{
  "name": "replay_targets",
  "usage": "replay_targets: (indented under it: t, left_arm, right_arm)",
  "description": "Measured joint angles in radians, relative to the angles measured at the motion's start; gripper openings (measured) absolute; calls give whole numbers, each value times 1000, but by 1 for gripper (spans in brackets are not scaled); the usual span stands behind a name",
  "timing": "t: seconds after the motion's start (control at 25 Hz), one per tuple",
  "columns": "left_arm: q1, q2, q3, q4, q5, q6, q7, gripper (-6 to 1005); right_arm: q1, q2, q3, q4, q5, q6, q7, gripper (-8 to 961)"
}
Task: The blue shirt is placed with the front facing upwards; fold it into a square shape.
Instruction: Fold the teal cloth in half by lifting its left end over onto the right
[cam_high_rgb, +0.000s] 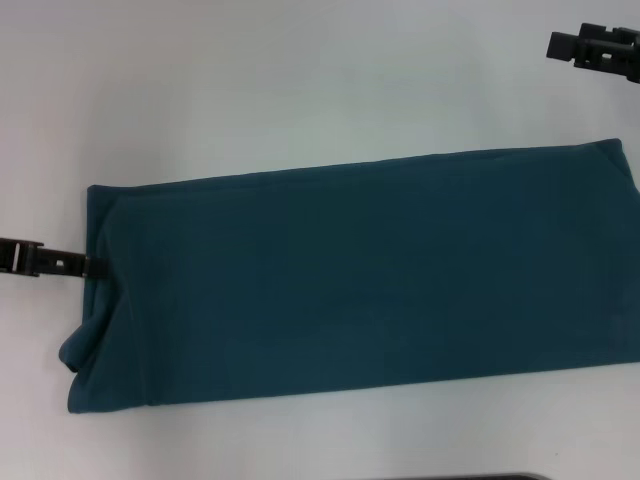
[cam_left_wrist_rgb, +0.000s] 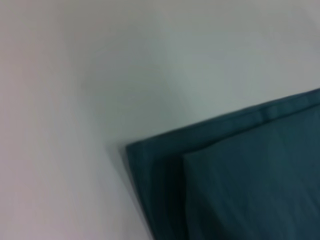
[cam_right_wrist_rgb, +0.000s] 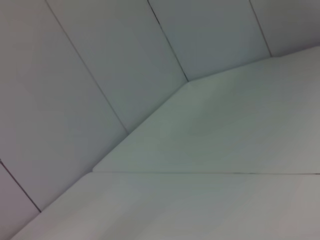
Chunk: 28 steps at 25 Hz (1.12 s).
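On table (cam_high_rgb: 250, 90), shirt (cam_high_rgb: 360, 280) is lying as long band — left gripper (cam_high_rgb: 88, 266) just above its end, fingers unclear; right gripper (cam_high_rgb: 590, 45) idling apart, fingers unclear. Next: crosswise fold.

Left gripper (cam_high_rgb: 88, 266) is lying low at the left, fingertips pointing right; right gripper (cam_high_rgb: 590, 47) is hanging far right, apart.

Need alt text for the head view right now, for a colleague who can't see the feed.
The blue shirt, folded into a long plain band, lies across the white table. The left gripper hovers over its left edge; the right gripper sits apart at the far right.
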Motion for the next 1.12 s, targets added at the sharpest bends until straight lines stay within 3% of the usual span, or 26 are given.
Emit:
replay_targets:
  t: [0.44,1.12]
  left_arm:
    - [-32,-12,11,5,67,40,-40,904]
    - [-58,-23,37,73,93,-23,-68,904]
  right_arm:
    - [2,-5,1,-5,8,-6,-1,943]
    - [1,-9,-3,-6,8,-9,1,943]
